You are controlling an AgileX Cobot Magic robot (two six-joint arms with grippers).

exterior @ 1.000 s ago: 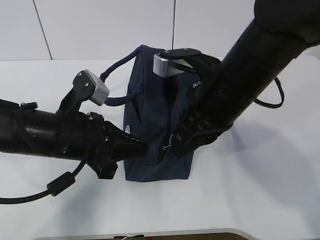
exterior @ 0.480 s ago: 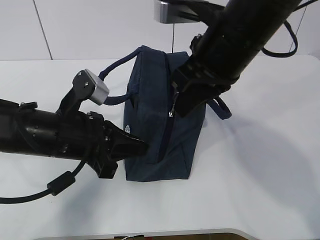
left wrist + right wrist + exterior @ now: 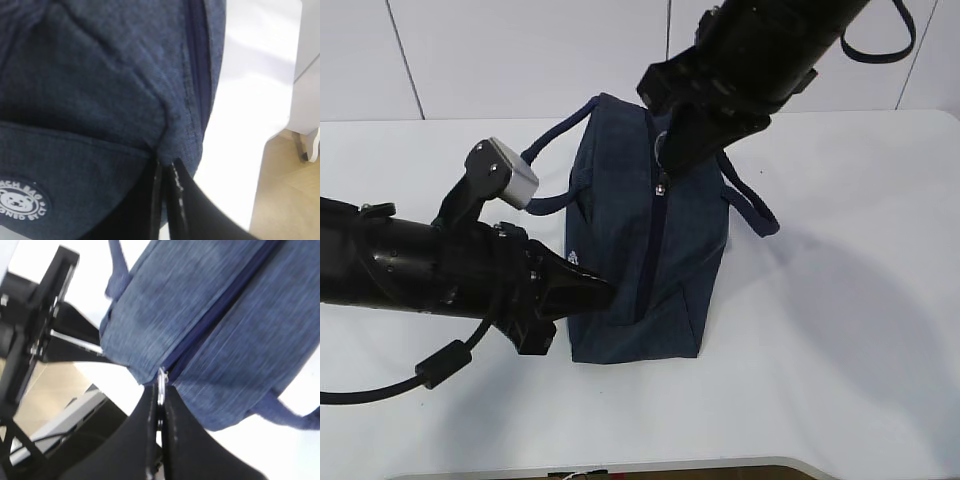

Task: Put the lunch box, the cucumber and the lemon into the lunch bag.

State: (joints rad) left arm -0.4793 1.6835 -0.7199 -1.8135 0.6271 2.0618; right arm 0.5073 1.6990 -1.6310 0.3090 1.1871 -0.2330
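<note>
White table (image 3: 840, 330) before pale panelled wall (image 3: 520, 60) with dark seams; light wooden floor (image 3: 285, 200) beyond the edge.

**A:** What moved over that last second?

**B:** The right gripper (image 3: 662, 165) did. It had been low over the near end of the lunch bag (image 3: 620, 240), clamped on the metal ring (image 3: 161, 386), and it travelled toward the far end, rising as it went.

**A:** And the zipper (image 3: 655, 245)?

**B:** It ran with the ring. The bag had gaped along its top; the dark zipper line then showed closed from the near end up to the gripper.

**A:** Anything else?

**B:** The bag stood fuller and squarer, and the right-hand handle (image 3: 752, 205), earlier hidden behind the arm, fell into view draped down the right side.
</note>
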